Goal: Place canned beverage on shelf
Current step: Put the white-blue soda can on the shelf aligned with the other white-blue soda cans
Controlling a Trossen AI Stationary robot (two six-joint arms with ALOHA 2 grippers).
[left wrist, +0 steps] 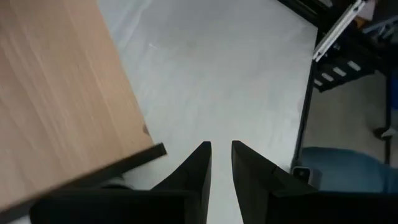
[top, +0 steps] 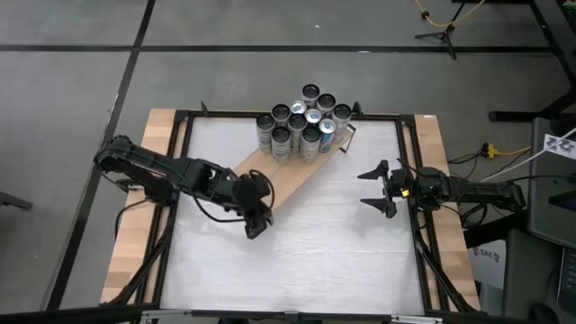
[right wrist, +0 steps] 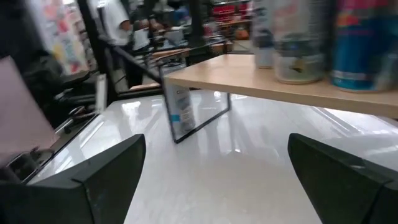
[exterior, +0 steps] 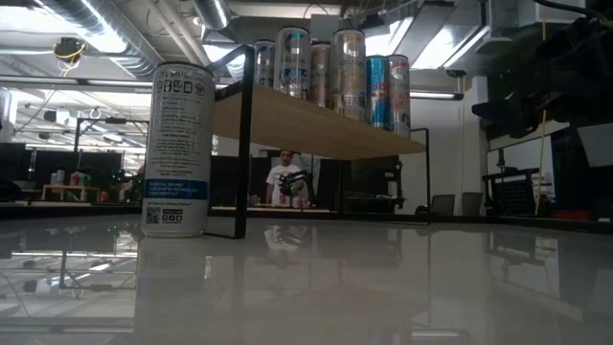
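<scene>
Tall cylindrical can [exterior: 178,149] beside wooden shelf [exterior: 316,125]

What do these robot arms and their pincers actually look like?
Both arms are dark, nearly black, built of jointed segments with thin black cables looping alongside. The left gripper and right gripper each end in two flat, dark fingers tapering to wedge-like tips. No markings are readable on them.

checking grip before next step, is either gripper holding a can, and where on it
Nothing is held. The left gripper is nearly shut on air; the right gripper is open.
</scene>
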